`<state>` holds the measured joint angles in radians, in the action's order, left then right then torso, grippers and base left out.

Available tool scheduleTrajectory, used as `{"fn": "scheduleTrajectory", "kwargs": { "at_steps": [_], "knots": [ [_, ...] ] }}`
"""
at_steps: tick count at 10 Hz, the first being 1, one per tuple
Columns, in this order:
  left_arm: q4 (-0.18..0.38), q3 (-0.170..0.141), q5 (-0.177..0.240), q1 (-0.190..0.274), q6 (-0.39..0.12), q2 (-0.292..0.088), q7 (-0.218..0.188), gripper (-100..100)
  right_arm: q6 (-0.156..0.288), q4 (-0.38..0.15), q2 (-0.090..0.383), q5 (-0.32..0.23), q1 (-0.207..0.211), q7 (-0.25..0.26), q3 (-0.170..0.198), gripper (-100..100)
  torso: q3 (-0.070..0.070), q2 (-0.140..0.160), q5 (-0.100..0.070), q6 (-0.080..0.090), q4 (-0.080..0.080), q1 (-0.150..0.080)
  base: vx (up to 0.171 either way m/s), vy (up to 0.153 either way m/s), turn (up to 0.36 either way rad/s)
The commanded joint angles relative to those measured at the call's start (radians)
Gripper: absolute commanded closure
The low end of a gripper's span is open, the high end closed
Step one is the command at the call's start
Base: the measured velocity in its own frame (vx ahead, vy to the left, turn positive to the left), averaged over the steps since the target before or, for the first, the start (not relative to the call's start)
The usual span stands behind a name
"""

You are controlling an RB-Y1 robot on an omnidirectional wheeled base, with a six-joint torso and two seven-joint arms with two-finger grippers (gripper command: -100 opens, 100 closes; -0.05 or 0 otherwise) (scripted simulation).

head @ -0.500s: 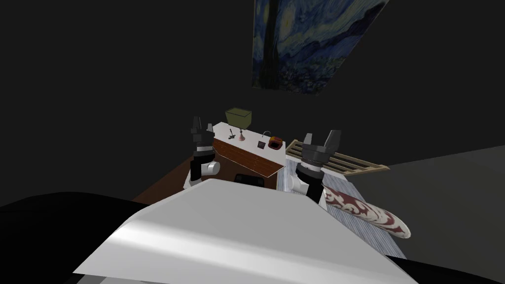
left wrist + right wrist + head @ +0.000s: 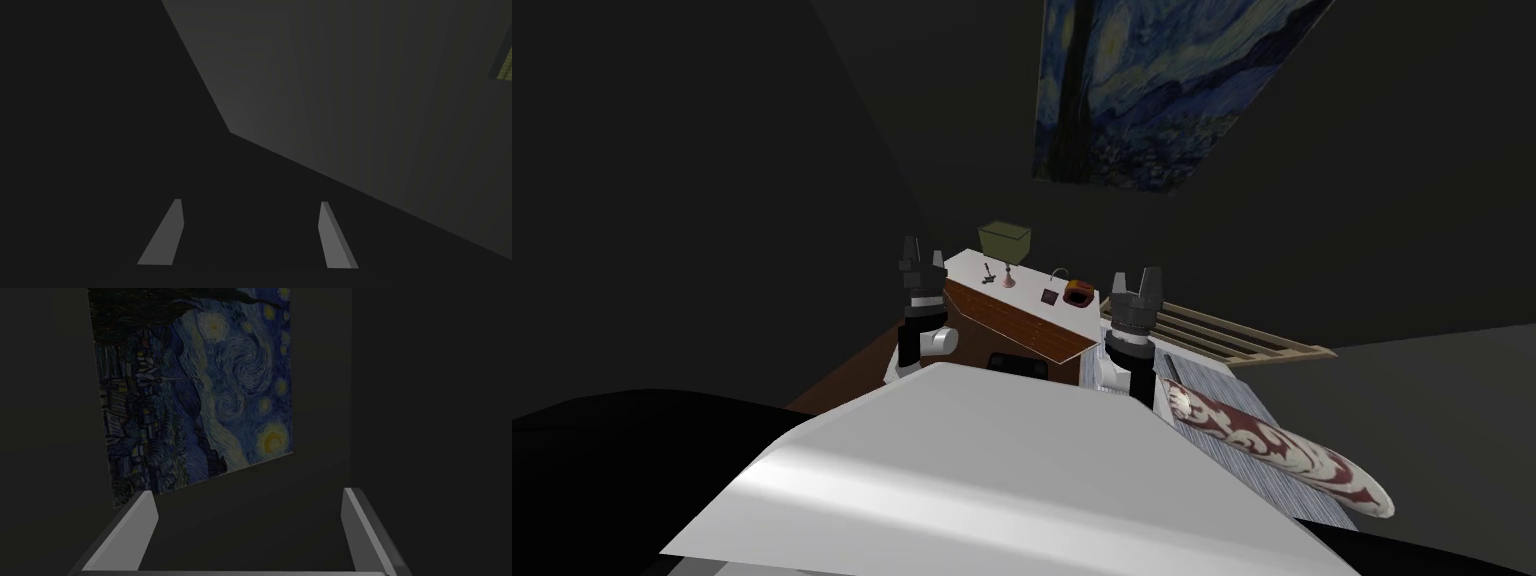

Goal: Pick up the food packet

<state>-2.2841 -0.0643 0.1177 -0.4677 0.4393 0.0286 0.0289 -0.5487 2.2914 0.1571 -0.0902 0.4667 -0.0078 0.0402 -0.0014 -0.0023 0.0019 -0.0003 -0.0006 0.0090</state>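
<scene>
With left gripper (image 2: 923,252) and right gripper (image 2: 1135,278) both jaws apart near the desk (image 2: 1027,288), the packet (image 2: 1078,291), probably the red item at the desk's right end, sits by a dark square (image 2: 1051,296) that a reach may bump.

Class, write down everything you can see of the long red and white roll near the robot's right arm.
The roll is long and rounded like a bolster, dark red with white swirling patterns, narrowing to a blunt far end. It lies flat on a blue-grey striped cover, slanting away from the right arm, its near end close by that arm; whether they touch cannot be told.
</scene>
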Motion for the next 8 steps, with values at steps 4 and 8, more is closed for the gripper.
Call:
{"fn": "scheduleTrajectory", "kwargs": {
  "at_steps": [4, 8],
  "knots": [
    [0.000, 0.000, 0.000, 0.000, 0.000, 0.000, 0.000, 0, -0.011, -0.057, 0.128, -0.026, -0.034, 0.015, 0.053, -100, -0.001, -0.002, 0.001, 0.000, 0.000, 0.001, 0.057, 0.155, 0.095],
    [0.000, 0.000, 0.000, 0.000, 0.000, 0.000, 0.000, 0, -0.028, -0.118, 0.245, -0.059, -0.064, 0.033, 0.115, -100, -0.001, -0.002, 0.001, 0.000, -0.001, 0.003, 0.079, 0.183, 0.125]
  ]
}}
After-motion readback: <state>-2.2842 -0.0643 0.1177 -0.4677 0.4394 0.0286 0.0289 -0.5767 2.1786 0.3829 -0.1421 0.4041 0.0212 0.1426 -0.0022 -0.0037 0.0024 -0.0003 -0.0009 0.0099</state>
